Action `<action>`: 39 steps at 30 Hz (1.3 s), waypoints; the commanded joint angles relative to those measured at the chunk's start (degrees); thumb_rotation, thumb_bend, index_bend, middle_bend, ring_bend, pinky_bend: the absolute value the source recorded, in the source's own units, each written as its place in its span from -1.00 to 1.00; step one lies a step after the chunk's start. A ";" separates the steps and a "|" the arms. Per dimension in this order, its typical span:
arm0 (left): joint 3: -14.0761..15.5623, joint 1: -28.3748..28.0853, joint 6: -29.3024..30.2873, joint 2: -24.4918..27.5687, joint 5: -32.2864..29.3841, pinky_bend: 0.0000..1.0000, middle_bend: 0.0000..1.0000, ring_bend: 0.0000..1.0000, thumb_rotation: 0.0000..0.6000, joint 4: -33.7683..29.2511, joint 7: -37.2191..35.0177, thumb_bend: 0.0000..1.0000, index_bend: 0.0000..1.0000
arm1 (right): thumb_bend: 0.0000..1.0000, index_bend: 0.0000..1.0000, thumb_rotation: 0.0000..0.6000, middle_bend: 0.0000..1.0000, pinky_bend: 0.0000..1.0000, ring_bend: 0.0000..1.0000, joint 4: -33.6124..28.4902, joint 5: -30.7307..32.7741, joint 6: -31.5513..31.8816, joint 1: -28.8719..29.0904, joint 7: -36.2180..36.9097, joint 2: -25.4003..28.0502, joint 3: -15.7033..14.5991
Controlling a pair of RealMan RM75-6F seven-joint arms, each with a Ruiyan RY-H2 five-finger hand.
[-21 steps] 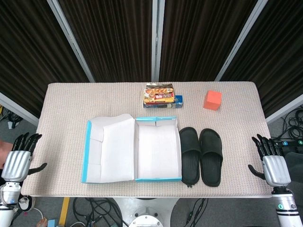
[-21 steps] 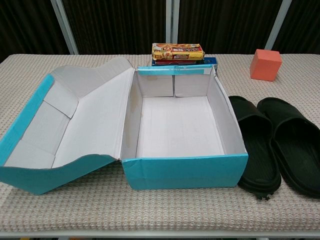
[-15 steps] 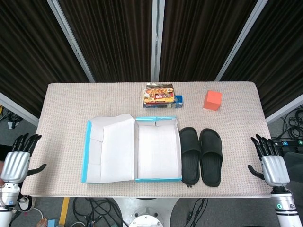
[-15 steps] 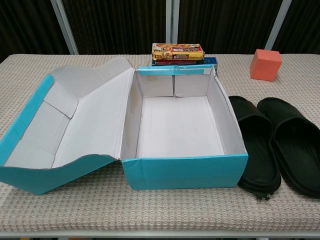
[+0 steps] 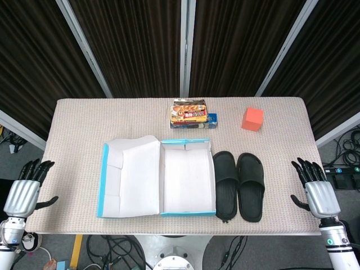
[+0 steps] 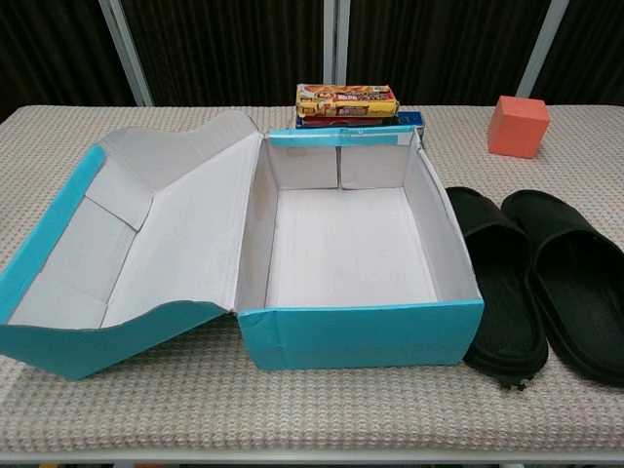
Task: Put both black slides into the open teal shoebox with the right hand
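Nearest us, our right hand [image 5: 320,194] hangs just off the table's right edge, fingers apart, holding nothing; left hand [image 5: 22,191] likewise off the left edge, fingers spread, empty. Both black slides lie side by side on the table [image 5: 84,121], soles down, right of the teal shoebox [image 5: 185,212]: the inner slide [image 5: 225,183] is just beside the box wall, the outer slide [image 5: 250,185] w/ it. They look like light, flexible foam or rubber, prob. not slippery, so we'd pinch the strap or the side edge. Box sits open, lid flat to the left. Farther back: snack packs [image 5: 191,113] and an orange cube [image 5: 252,118].
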 commanded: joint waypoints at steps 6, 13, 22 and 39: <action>0.07 0.08 0.06 0.80 0.04 -0.86 -0.79 -0.99 1.00 -1.61 0.21 -0.75 -0.80 | -0.78 -1.00 1.00 -1.00 -1.00 -1.00 -12.63 4.28 -17.63 11.02 -1.11 10.06 3.36; 0.55 0.56 -0.40 1.46 -0.45 -0.86 -0.78 -0.99 1.00 -1.89 -0.70 -0.75 -0.80 | -0.73 -1.00 1.00 -0.98 -1.00 -1.00 -17.19 18.78 -36.62 21.63 1.57 12.60 7.51; 1.03 0.24 -2.39 2.05 -0.89 -0.86 -0.78 -0.99 1.00 -0.04 -3.28 -0.75 -0.80 | -0.73 -1.00 1.00 -0.99 -1.00 -1.00 -14.90 30.87 -43.74 31.00 -9.32 7.30 5.70; 2.24 0.81 -2.65 2.15 0.09 -0.88 -0.78 -0.99 1.00 2.09 -6.31 -0.75 -0.80 | -0.75 -1.00 1.00 -1.00 -1.00 -1.00 -14.85 58.06 -48.72 48.27 -16.37 5.17 -2.21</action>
